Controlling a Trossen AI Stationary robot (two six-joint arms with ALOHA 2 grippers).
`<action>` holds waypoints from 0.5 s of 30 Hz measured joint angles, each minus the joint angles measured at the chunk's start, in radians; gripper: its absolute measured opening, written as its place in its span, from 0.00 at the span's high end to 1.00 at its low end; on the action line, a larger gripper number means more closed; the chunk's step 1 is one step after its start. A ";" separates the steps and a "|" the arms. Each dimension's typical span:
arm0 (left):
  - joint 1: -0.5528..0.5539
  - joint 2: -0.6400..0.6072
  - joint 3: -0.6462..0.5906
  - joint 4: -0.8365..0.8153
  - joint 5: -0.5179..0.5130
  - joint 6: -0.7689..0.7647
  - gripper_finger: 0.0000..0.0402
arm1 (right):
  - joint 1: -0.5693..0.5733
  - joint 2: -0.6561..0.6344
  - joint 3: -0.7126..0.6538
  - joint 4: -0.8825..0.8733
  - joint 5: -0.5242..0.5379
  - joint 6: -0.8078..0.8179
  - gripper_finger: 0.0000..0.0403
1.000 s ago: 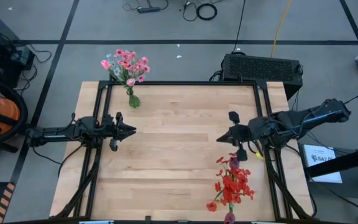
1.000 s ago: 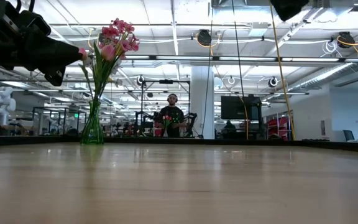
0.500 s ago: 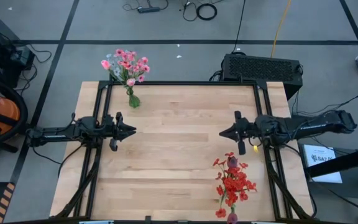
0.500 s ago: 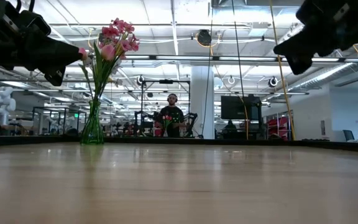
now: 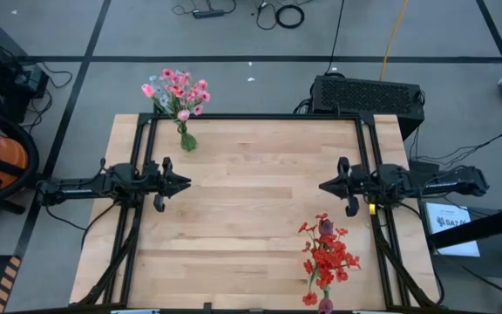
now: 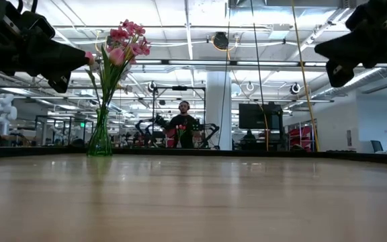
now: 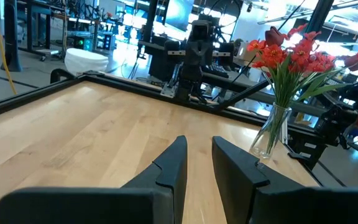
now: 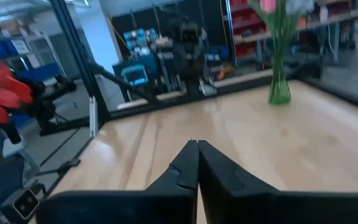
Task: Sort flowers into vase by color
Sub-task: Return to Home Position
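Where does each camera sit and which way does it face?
High: overhead, straight down on the table; shows both arms, left gripper, right gripper.
Low: table-top height, level across to the green vase; arms at top corners.
Left wrist: past own fingers toward clear vase and right arm.
Right wrist: past own fingers toward green vase and left arm.
Shared: high and low both show pink flowers.
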 joint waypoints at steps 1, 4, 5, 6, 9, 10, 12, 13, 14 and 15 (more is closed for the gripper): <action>0.000 0.000 0.000 0.000 0.000 0.000 0.80 | 0.000 -0.015 0.000 0.000 -0.004 -0.011 1.00; 0.000 0.000 0.000 0.000 0.000 0.000 0.80 | 0.000 -0.047 0.000 -0.001 -0.015 -0.043 1.00; 0.000 0.000 0.000 0.000 0.000 0.000 0.80 | 0.000 -0.054 0.000 -0.001 -0.015 -0.049 1.00; 0.000 0.000 0.000 0.000 0.000 0.000 0.80 | 0.000 -0.060 0.000 0.000 -0.017 -0.055 1.00; 0.000 0.000 0.000 0.000 0.000 0.000 0.80 | 0.000 -0.069 0.000 0.000 -0.018 -0.061 1.00; 0.000 0.000 0.000 0.000 0.000 0.000 0.80 | 0.000 -0.069 -0.001 0.000 -0.018 -0.067 1.00; 0.000 0.000 0.000 0.000 0.000 0.000 0.80 | 0.000 -0.070 -0.011 0.010 -0.017 -0.077 1.00; 0.000 0.000 0.000 0.000 0.000 0.000 0.80 | 0.000 -0.070 -0.023 0.027 -0.017 -0.077 1.00; 0.000 0.000 0.000 0.000 0.000 0.000 0.80 | 0.000 -0.070 -0.042 0.053 -0.017 -0.075 1.00; 0.000 0.000 0.000 0.000 0.000 0.000 0.80 | -0.002 -0.070 -0.066 0.095 -0.017 -0.065 1.00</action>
